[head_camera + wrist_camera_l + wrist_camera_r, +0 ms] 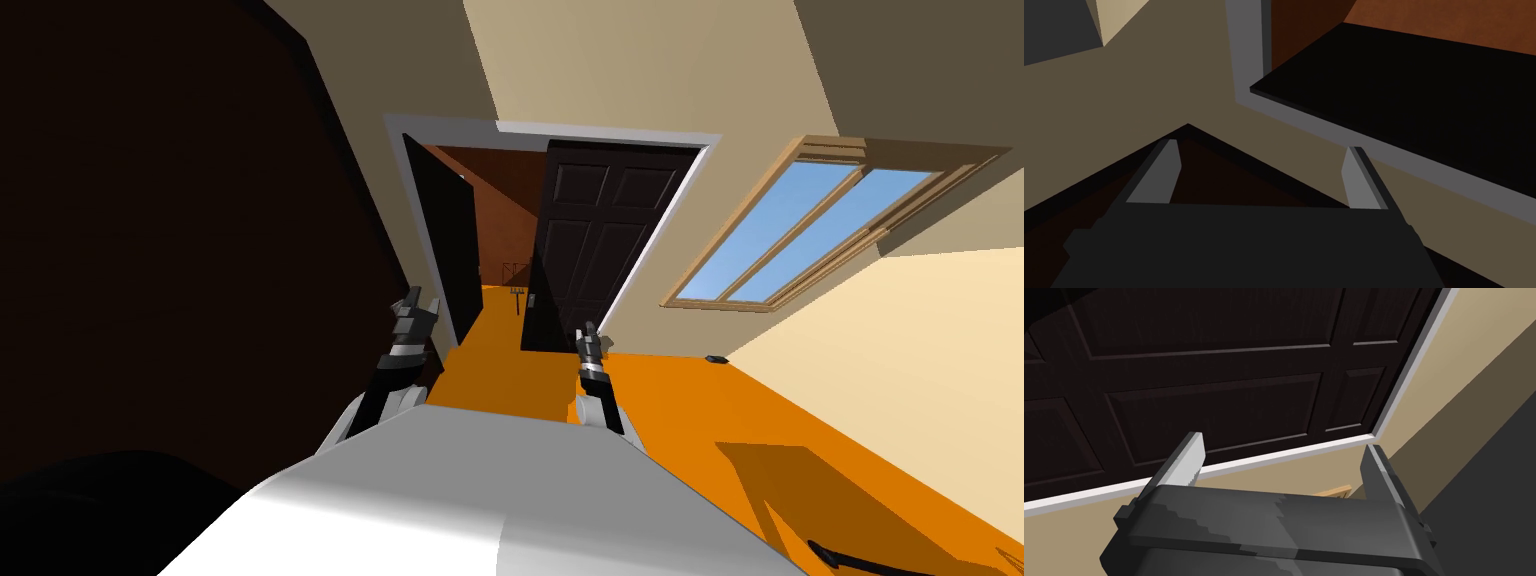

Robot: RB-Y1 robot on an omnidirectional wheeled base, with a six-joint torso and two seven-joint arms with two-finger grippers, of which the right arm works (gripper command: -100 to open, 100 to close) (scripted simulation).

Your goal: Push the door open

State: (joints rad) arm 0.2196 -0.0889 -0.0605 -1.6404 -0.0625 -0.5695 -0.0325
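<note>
Looks like approach: right gripper (1284,442) and left gripper (1261,145) spread wide, empty. Dark panelled door (1214,393) ahead, untouched. Next: advance, push.

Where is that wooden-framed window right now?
In the head view, the window is on the robot's right, set in the beige wall just right of the white-framed doorway and its dark panelled door.

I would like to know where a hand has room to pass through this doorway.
Free: the gap between the left door leaf and the right door leaf, over bare orange floor. Crowded: the left hand sits by the frame, the right hand faces that leaf.
</note>
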